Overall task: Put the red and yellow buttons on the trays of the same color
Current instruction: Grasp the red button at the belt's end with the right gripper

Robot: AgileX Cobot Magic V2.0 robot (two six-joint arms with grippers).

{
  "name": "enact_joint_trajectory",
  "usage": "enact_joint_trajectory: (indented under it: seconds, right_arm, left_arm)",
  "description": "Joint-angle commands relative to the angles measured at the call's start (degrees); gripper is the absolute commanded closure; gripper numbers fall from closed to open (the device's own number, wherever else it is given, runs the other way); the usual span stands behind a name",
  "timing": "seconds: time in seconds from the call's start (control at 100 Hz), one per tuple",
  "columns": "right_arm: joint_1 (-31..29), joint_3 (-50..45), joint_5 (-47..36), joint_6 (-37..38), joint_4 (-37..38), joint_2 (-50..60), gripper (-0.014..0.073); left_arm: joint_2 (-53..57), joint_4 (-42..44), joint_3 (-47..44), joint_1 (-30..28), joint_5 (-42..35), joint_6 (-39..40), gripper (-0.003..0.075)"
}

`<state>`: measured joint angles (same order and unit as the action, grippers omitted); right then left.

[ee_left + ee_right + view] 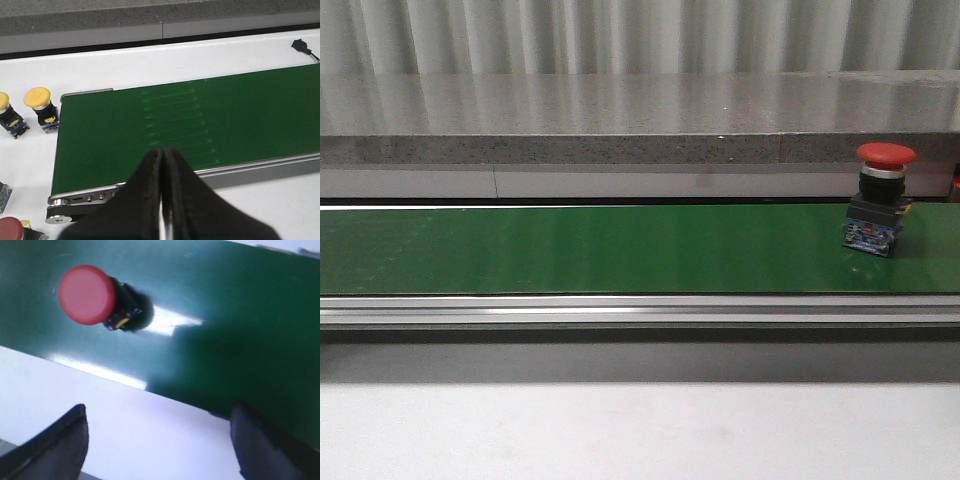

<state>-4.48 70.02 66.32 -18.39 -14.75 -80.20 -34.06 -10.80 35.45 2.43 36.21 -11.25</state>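
Belt carries the red mushroom-head push button (883, 200) upright near the right end of the green conveyor belt (620, 250). Right gripper (159, 440), fingers wide apart, should centre over the cap before closing. Left gripper (161, 200) is pressed together, empty.

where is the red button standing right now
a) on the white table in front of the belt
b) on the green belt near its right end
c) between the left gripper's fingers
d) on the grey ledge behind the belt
b: the front view shows the red button upright on the green belt close to its right end, and the right wrist view shows it on green with nothing gripping it.
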Motion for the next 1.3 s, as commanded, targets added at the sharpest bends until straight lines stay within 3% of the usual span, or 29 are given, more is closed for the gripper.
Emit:
enact_joint_trajectory:
  seconds: [0.0,0.18,0.54,0.61,0.76,0.85,1.06,1.29]
  right_arm:
    - [1.0,3.1,0.0,-7.2,-2.9,-0.9,0.0011]
    - [1.3,5.7,0.2,-15.5,-8.2,-6.1,0.0011]
    - [1.3,6.2,-6.0,-20.2,-8.9,-14.8,0.0025]
    - [1.3,6.0,-8.0,-20.6,-9.3,-15.1,0.0099]
    - [1.3,6.0,-8.0,-21.5,-9.3,-15.1,0.0365]
    - [1.3,6.0,-8.0,-21.5,-9.4,-15.0,0.0447]
    - [-0.2,6.1,-9.6,-18.2,-9.8,-11.4,0.0463]
    - [-8.2,6.1,-12.3,-13.5,-9.8,-7.7,0.0463]
  left_arm:
    - [0.0,-0.9,1.6,0.4,-4.0,-0.1,0.074]
    - [0.0,-0.9,1.6,0.4,-4.0,-0.1,0.074]
    - [0.0,-0.9,1.6,0.4,-4.0,-0.1,0.074]
    - [0.0,-0.9,1.6,0.4,-4.0,-0.1,0.074]
    - [0.0,-0.9,1.6,0.4,-4.0,-0.1,0.074]
    - [0.0,-0.9,1.6,0.4,-4.0,-0.1,0.074]
    - [0.0,-0.9,1.6,0.4,-4.0,-0.1,0.074]
    - [0.0,-0.9,1.6,0.4,-4.0,-0.1,0.074]
